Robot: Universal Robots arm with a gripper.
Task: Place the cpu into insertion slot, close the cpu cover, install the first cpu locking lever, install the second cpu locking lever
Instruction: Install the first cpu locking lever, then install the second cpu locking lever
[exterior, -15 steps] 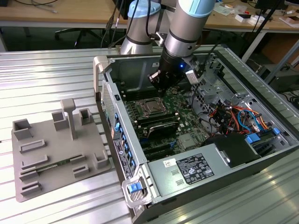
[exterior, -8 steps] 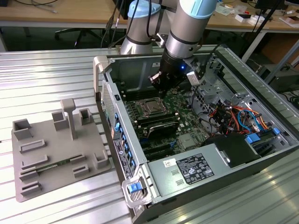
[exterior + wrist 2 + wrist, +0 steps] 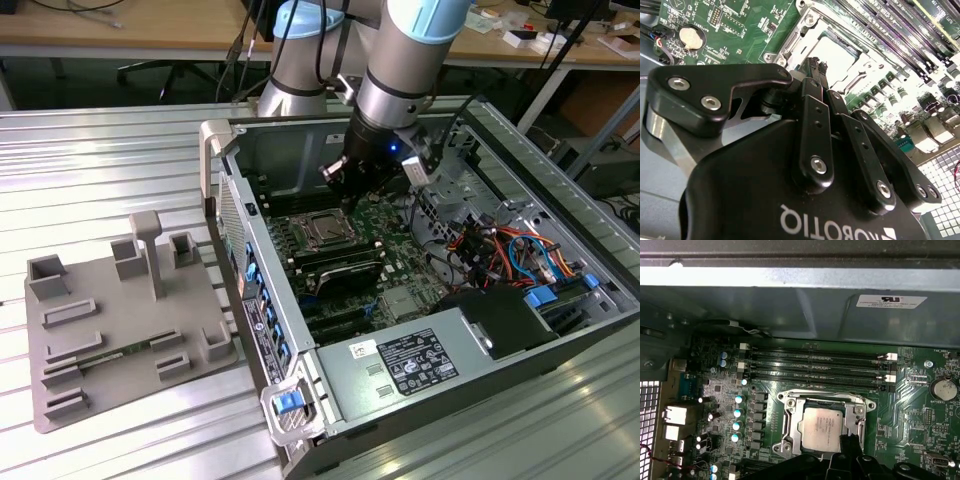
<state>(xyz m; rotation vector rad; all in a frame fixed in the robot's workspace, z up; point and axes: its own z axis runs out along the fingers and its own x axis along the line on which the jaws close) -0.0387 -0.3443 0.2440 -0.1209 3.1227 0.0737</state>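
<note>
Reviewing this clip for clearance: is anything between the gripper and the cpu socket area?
Nothing visible does. The gripper hangs right at the edge of the cpu cover, which lies closed around the cpu seated in the insertion slot. The memory slots lie beyond the socket.

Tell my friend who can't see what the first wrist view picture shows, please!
A silver cpu sits in its insertion slot on a green motherboard, with the cpu cover framing it. The black gripper reaches the chip's edge. Long black memory slots run beside the socket, below a grey case wall.
</note>
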